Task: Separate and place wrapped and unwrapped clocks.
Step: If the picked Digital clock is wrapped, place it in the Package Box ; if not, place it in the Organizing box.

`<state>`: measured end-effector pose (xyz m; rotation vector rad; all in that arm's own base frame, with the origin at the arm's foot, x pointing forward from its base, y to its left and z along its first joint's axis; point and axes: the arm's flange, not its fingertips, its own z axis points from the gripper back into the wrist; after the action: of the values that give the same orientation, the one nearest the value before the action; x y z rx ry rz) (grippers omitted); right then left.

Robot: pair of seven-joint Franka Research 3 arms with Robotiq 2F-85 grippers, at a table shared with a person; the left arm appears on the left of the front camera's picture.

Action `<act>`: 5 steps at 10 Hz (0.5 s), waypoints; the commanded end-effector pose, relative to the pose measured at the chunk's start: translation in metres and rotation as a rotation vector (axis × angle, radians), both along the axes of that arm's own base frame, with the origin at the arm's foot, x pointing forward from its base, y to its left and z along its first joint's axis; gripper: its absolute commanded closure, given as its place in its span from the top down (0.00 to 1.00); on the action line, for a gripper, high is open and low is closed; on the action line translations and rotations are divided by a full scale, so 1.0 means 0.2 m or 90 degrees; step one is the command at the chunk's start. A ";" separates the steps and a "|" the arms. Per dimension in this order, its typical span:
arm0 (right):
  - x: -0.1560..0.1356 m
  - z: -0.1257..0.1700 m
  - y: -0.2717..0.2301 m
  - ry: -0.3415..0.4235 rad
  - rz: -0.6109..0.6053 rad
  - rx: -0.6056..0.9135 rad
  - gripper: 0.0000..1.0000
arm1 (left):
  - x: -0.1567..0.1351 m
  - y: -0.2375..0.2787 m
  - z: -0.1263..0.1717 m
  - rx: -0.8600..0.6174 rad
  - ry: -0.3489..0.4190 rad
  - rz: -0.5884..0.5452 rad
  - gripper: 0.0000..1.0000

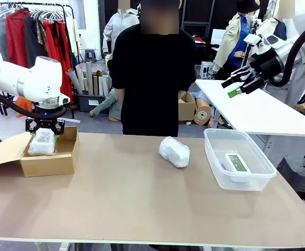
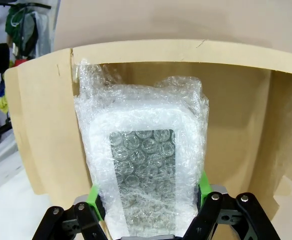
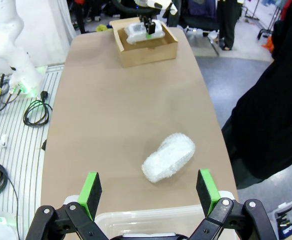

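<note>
My left gripper [image 1: 44, 129] is shut on a flat wrapped clock [image 1: 41, 143], holding it down inside the open cardboard box [image 1: 50, 164]. In the left wrist view the green pads [image 2: 94, 196] press both sides of the bubble-wrapped clock [image 2: 146, 160], with the box's walls [image 2: 236, 100] around it. A rounder wrapped bundle [image 1: 174, 151] lies loose on the table's middle, seen also as the bundle [image 3: 169, 157] in the right wrist view. The unwrapped clock [image 1: 237, 162] lies in the clear plastic bin [image 1: 215, 157]. My right gripper [image 1: 236, 86] hangs open high at the right, nothing between its fingers [image 3: 90, 189].
A person in black [image 1: 151, 78] stands at the far edge behind the table's middle. The box's flap [image 1: 3, 151] is folded out to the left. A second white table [image 1: 257, 110] stands behind at the right.
</note>
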<state>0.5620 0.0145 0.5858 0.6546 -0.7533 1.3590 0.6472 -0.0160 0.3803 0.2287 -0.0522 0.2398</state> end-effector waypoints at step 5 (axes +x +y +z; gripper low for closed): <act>-0.01 0.01 0.00 -0.002 0.001 -0.004 1.00 | 0.08 0.00 -0.08 0.025 0.013 -0.002 0.00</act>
<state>0.5620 0.0145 0.5858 0.6546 -0.7533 1.3590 0.6571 -0.0200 0.3607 0.2379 -0.0311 0.2307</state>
